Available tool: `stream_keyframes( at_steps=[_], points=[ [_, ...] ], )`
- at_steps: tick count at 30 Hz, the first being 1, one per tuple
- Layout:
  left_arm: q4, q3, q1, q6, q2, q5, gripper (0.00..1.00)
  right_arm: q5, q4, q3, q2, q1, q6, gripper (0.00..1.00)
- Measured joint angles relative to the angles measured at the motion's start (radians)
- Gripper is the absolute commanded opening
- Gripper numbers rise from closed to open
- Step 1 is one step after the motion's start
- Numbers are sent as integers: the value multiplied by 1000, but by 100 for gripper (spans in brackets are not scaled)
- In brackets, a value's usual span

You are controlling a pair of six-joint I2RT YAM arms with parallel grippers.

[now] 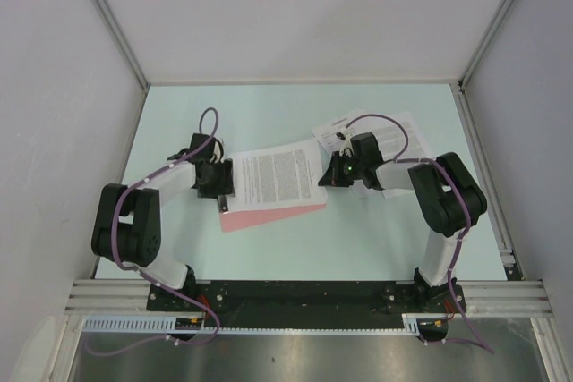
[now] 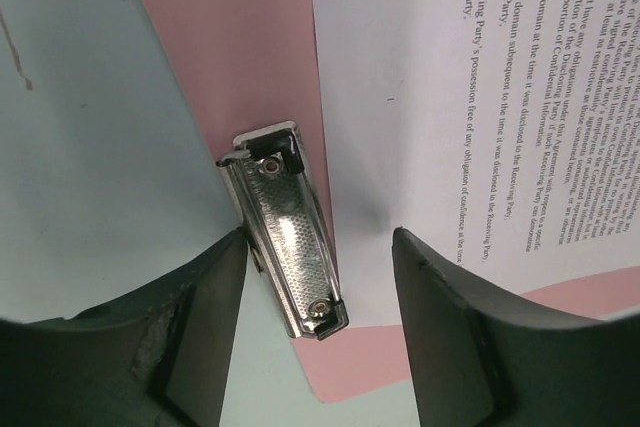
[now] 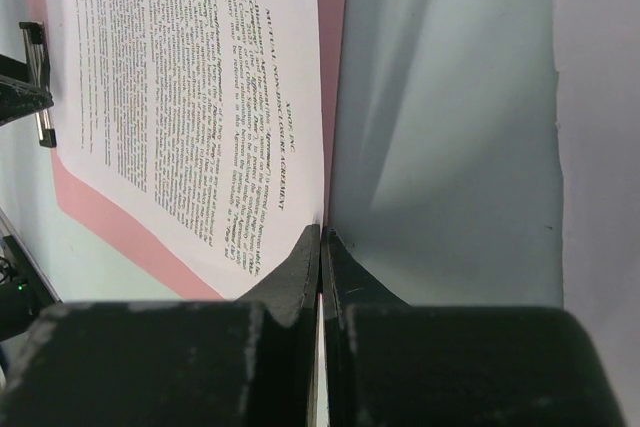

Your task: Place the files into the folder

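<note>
The pale green table (image 1: pixel 269 105) carries a pink folder (image 1: pixel 260 216) lying flat near its middle, with a printed sheet (image 1: pixel 279 174) skewed on top. More sheets (image 1: pixel 403 131) lie back right. The right end effector (image 3: pixel 321 232) is closed, pinching the top sheet's edge. The left end effector (image 2: pixel 318 247) stands open, straddling the folder's metal clip (image 2: pixel 285 237).
</note>
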Motion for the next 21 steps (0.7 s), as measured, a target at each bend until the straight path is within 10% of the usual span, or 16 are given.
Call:
stream_keyframes(
  at_steps=[5, 10, 21],
  points=[
    [-25, 8, -6, -6, 3, -36, 47, 8, -4, 2, -2, 5, -4, 0],
    [-59, 0, -13, -48, -26, -60, 75, 8, -4, 2, -2, 8, -3, 0],
    [-81, -7, -31, -146, -111, -127, 64, 8, -5, 2, -2, 18, -4, 0]
  ],
)
